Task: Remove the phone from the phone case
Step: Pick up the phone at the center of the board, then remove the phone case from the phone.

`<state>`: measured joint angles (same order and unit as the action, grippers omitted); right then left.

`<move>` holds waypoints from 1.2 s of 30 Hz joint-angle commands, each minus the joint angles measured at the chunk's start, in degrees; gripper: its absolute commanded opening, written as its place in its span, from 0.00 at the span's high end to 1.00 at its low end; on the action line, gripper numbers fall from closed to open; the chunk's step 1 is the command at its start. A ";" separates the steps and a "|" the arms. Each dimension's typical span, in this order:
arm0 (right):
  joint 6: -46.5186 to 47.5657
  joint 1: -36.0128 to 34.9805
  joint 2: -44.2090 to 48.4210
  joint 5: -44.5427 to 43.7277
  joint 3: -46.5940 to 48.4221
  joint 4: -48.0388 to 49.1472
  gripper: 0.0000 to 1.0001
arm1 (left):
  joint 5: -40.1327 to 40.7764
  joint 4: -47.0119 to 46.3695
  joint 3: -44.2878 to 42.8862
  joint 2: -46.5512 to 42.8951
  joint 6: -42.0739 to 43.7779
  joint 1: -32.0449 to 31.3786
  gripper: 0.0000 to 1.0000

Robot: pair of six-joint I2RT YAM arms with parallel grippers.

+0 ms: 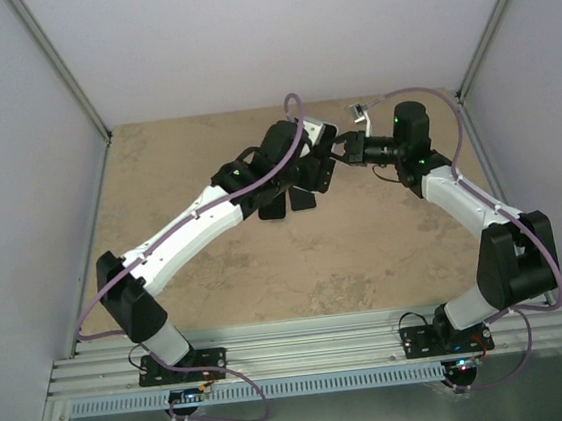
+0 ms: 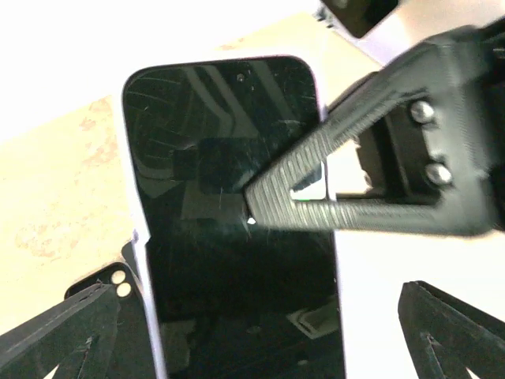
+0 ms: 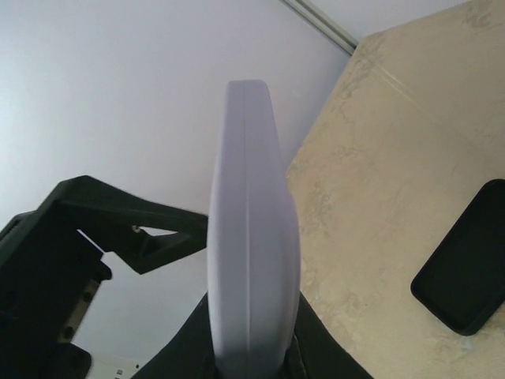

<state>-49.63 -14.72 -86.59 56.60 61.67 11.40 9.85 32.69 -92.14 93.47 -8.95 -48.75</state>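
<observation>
- Slim black-glass phone (image 2: 229, 237) sits inside a pale lavender plastic phone case (image 3: 252, 237); the case rim shows along the screen's top and left edges in the left wrist view
- Phone and case are held over the far middle of the beige mottled stone-look tabletop (image 1: 220, 297), a little right of centre, between the two wrists; they appear lifted off the surface
- Right gripper (image 1: 340, 150): clamped on the phone; one black lattice finger (image 2: 347, 181) lies across the screen from the right; in the right wrist view dark fingers flank the base of the case, which is seen edge-on and upright
- Left gripper (image 2: 259, 288): jaws spread wide; one finger (image 2: 63, 339) just beside the phone's left edge, contact cannot be told; the other stands apart from the right edge with a clear gap; no grip on the phone
- Left gripper's black finger also shows left of the case in the right wrist view, near it, not touching
- Black flat rounded object (image 3: 465, 264) lies on the tabletop right of the case, cut by the frame edge; identity unclear
- Pale grey-lilac enclosure walls (image 1: 242, 34) on the left, far and right sides; ribbed aluminium rail (image 1: 316, 348) at the near edge carries both arm bases
</observation>
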 commanded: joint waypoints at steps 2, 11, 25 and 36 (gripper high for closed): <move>-0.84 1.33 1.91 5.01 1.97 6.21 0.99 | -15.83 2.29 2.36 -7.20 4.16 3.05 0.01; 0.37 2.85 5.05 13.79 2.39 14.04 0.99 | -50.39 2.60 6.95 -14.61 9.63 17.56 0.01; -11.16 2.69 9.99 19.31 -0.53 32.39 0.99 | -69.81 -11.62 25.08 -24.13 9.63 22.57 0.05; -11.96 2.16 11.84 18.08 -1.71 32.61 0.99 | -69.00 -20.37 28.68 -23.56 1.03 22.39 0.16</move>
<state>-60.20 -12.12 -76.09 75.44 60.12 40.40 -57.60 18.02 -63.92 70.26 -5.23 -26.35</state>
